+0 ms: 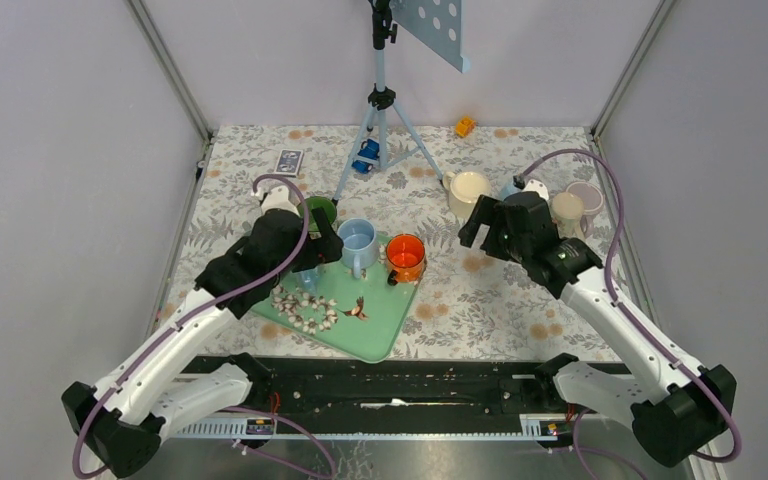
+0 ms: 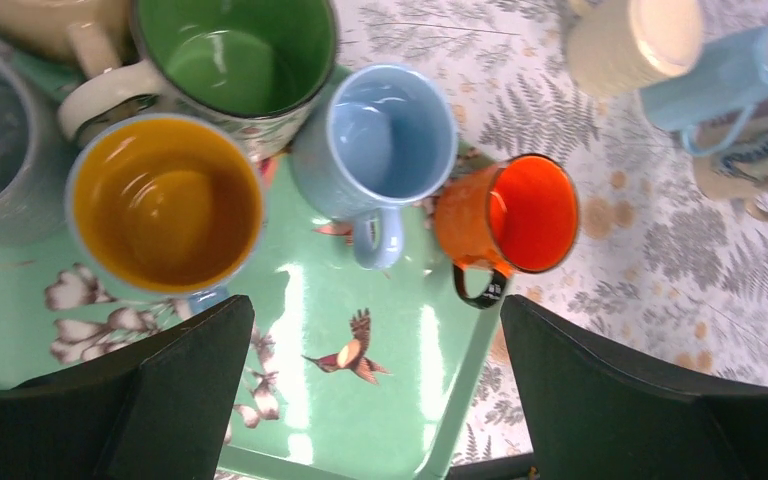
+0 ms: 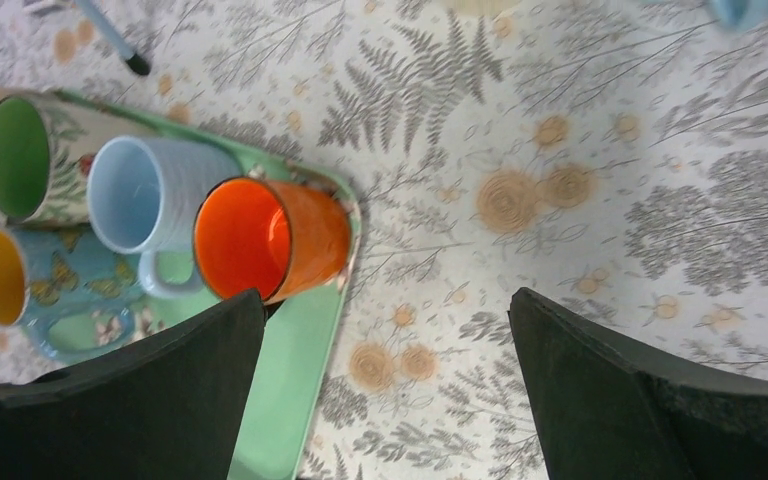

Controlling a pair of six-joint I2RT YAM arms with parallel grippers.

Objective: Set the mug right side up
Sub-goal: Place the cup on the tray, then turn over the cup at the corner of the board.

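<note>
Two white robot arms rise from the near edge of a table covered in a pale floral cloth. Just past their bases, left of centre, lies a mint-green tray printed with birds and flowers.

The left gripper hangs above the tray, its two dark fingers spread wide with nothing between them. Below it and slightly to the left, the yellow-lined mug stands on the tray with its mouth up. Its outside is blue with butterflies (from overhead, the gripper hides nearly all of it).

Just to its right is a light blue mug, upright, with its handle pointing toward the arms. Right of that, at the tray's right edge, stands an orange mug, also upright, with a dark handle on its near side. Behind the yellow-lined mug is a green-lined mug with a cream handle, mouth up.

The right gripper hovers over bare cloth to the right of the tray. Its fingers are spread wide too and it holds nothing.

Beyond it on the right sit a cream mug and a lavender mug, with other pale mugs between them. The light blue one among them is upside down; I cannot tell which way up the others stand.

Farther back, near the centre, a blue tripod holds up a perforated blue panel. A dark card lies to its left. A small orange block sits near the far wall.
</note>
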